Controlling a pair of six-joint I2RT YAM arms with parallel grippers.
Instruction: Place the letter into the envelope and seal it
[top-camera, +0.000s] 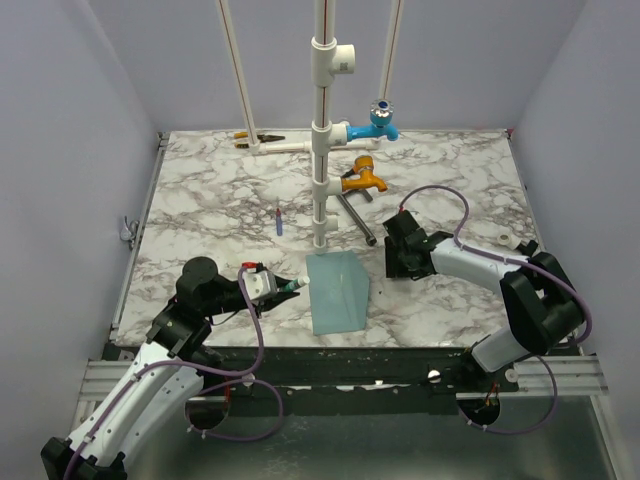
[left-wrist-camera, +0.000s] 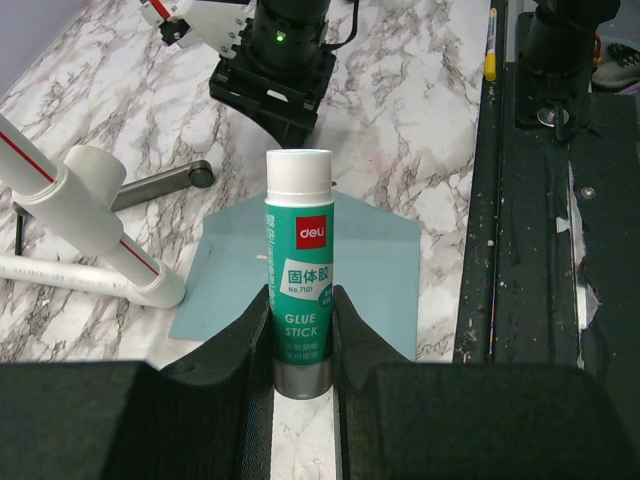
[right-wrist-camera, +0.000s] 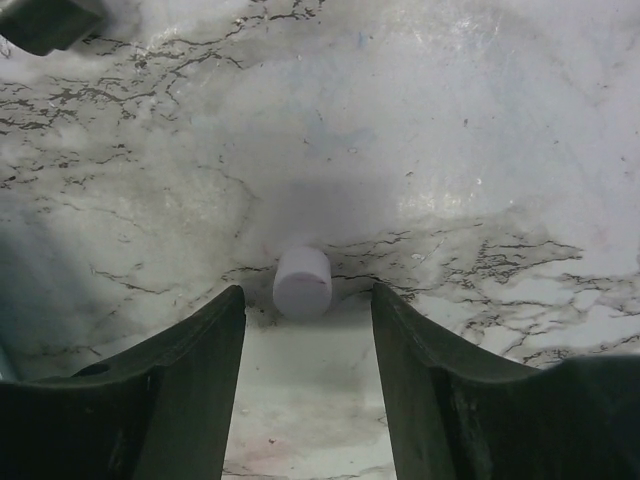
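Note:
The teal-blue envelope (top-camera: 338, 292) lies flat on the marble table near its front edge. It also shows in the left wrist view (left-wrist-camera: 385, 285). The tan letter is not in view. My left gripper (top-camera: 284, 288) is shut on a green glue stick (left-wrist-camera: 298, 262) with a white top, held just left of the envelope and pointing at it. My right gripper (top-camera: 398, 266) is open, low over the table to the right of the envelope. A small white cap (right-wrist-camera: 302, 283) lies on the table just beyond its fingertips. The right gripper also shows in the left wrist view (left-wrist-camera: 283, 112).
A white pipe stand (top-camera: 321, 150) rises behind the envelope, with a blue valve (top-camera: 381, 120) and an orange valve (top-camera: 362, 178). A metal rod (top-camera: 355, 218) lies at its foot. A blue pen (top-camera: 278, 220) lies to the left, and a tool (top-camera: 246, 137) at the back.

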